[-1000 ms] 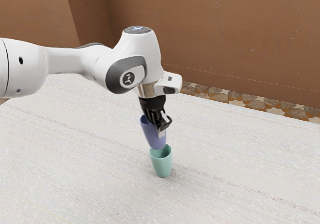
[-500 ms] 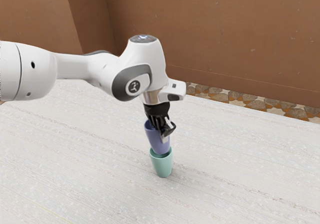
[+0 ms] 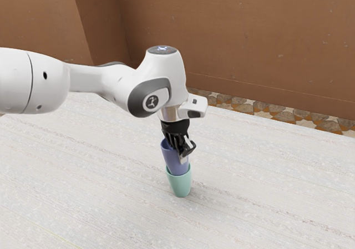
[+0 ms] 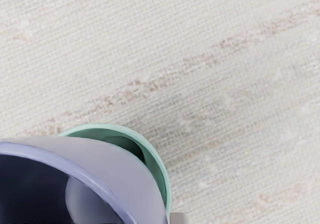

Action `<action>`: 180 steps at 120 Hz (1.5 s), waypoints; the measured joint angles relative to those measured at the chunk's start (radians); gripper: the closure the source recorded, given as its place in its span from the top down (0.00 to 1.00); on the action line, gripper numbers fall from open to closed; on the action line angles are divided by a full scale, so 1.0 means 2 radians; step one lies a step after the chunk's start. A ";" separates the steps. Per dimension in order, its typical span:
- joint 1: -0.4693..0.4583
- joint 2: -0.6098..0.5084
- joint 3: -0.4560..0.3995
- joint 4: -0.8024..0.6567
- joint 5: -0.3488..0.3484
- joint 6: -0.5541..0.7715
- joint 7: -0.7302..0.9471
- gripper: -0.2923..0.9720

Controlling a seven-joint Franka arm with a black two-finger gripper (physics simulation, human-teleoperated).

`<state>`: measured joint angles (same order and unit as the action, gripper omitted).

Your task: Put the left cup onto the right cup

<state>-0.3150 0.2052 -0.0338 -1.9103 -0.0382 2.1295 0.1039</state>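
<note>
A lavender cup (image 3: 172,158) stands nested in the mouth of a mint green cup (image 3: 179,183) on the pale table (image 3: 83,166) in the exterior view. My black gripper (image 3: 182,151) reaches down onto the lavender cup's rim and is shut on it, one finger outside the wall. In the wrist view the lavender cup (image 4: 95,169) looms large just under my hand, and the green cup's rim (image 4: 145,149) curves out from behind it.
The table spreads wide on every side of the cups. Brown walls (image 3: 249,32) rise behind it, with a strip of stone-patterned floor (image 3: 277,113) along the far edge.
My hand has come down and a little toward the exterior view's right, carrying the lavender cup from above the green cup into its mouth.
</note>
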 joint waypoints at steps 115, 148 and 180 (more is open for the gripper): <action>0.000 -0.058 0.004 -0.005 -0.003 -0.029 0.012 0.76; 0.006 -0.058 0.033 0.028 -0.004 -0.071 0.015 0.77; 0.007 -0.053 0.070 0.072 -0.002 -0.109 0.018 0.77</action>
<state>-0.3007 0.0990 0.1070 -1.7655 -0.0417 1.9115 0.1394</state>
